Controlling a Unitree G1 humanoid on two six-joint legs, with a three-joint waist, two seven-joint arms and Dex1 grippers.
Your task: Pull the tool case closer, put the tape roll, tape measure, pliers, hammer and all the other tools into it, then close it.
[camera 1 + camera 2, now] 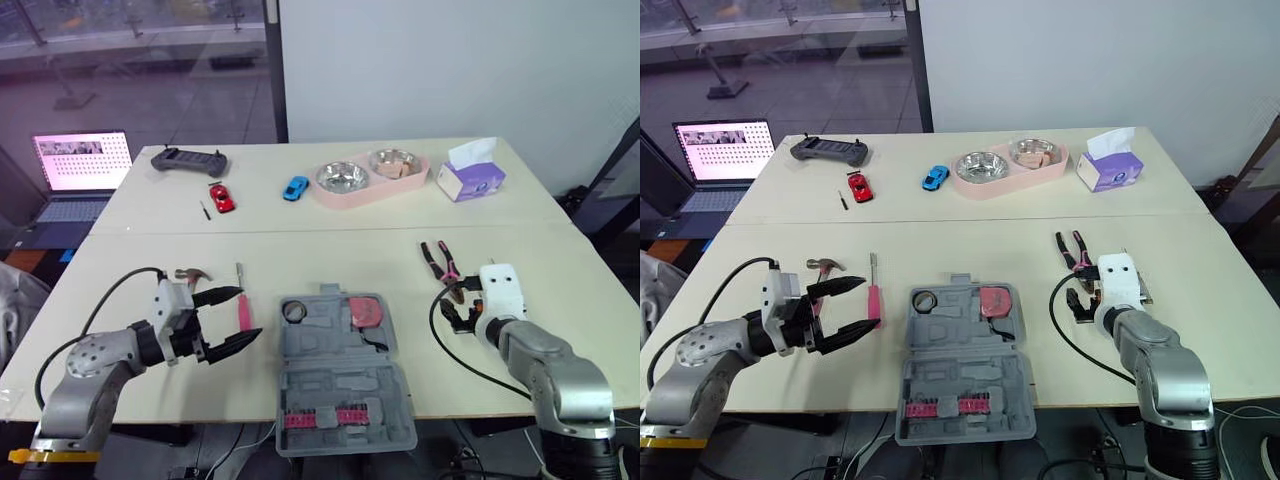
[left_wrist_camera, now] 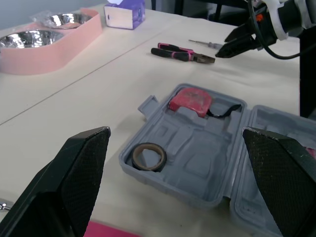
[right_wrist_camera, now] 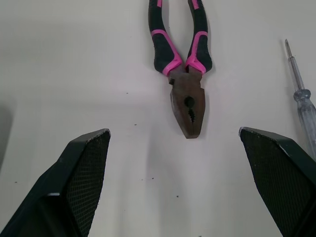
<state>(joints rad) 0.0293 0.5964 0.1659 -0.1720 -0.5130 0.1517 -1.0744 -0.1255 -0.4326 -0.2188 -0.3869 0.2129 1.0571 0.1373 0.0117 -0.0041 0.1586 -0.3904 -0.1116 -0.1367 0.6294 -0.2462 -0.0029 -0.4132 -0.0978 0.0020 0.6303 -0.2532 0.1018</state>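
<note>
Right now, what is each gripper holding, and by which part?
Nothing. The left gripper and right gripper are both open and empty; the pliers lie ungripped.

Far table [image 1: 480, 212] held a black handheld controller [image 1: 189, 160], red toy car [image 1: 222, 197], blue toy car [image 1: 295, 188], pink feeder [image 1: 360, 198] with 2 steel bowls [image 1: 342, 177], and purple tissue box [image 1: 470, 180]. Open laptop [image 1: 80, 170] sat off its left side, screen lit.

Grey tool case [image 1: 345, 388], red tape measure [image 1: 366, 312], pink-and-black pliers [image 3: 187, 103].
</note>
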